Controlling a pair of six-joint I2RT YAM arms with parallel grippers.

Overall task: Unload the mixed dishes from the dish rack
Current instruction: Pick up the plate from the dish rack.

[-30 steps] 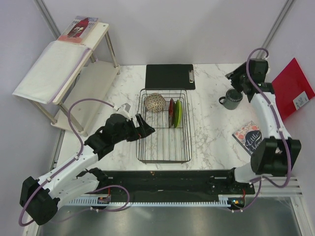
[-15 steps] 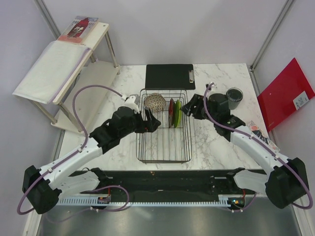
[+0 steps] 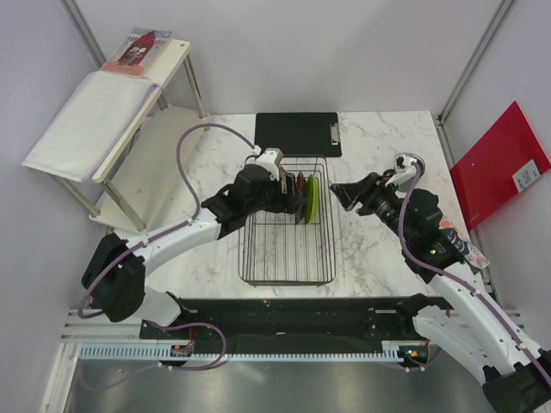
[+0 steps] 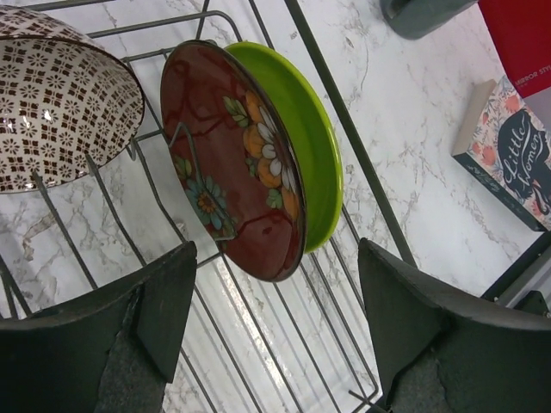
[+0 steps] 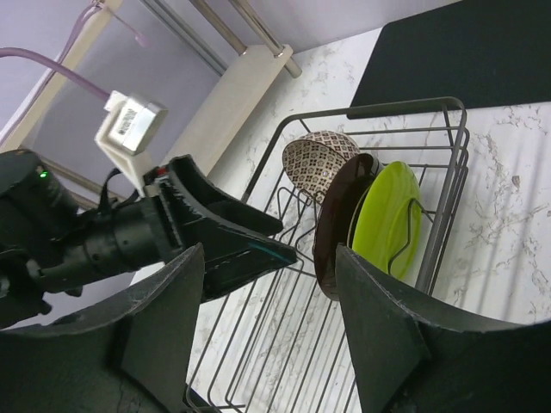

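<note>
The dish rack [image 3: 288, 280] stands mid-table. In it the dark red patterned plate [image 3: 300, 196] and the lime-green plate [image 3: 312, 200] stand upright side by side. My left gripper [image 3: 291, 200] is open and empty just left of the red plate, above the rack floor. The left wrist view shows the red plate [image 4: 237, 159], green plate [image 4: 310, 146] and patterned bowl [image 4: 60, 112]. My right gripper [image 3: 338, 195] is open and empty just outside the rack's right rim, facing the green plate [image 5: 387, 219]. The mug [image 3: 413, 160] stands on the table behind my right arm. The glass is out of view.
A black clipboard [image 3: 298, 133] lies behind the rack. A book [image 4: 516, 151] lies on the table to the right, partly under my right arm. A red folder [image 3: 499, 159] leans at the far right. A white folding stand [image 3: 103, 120] is at the back left.
My left gripper has moved right over the rack up to the red plate, now covering the bowl from above. My right arm has swung from the mug to the rack's right side.
</note>
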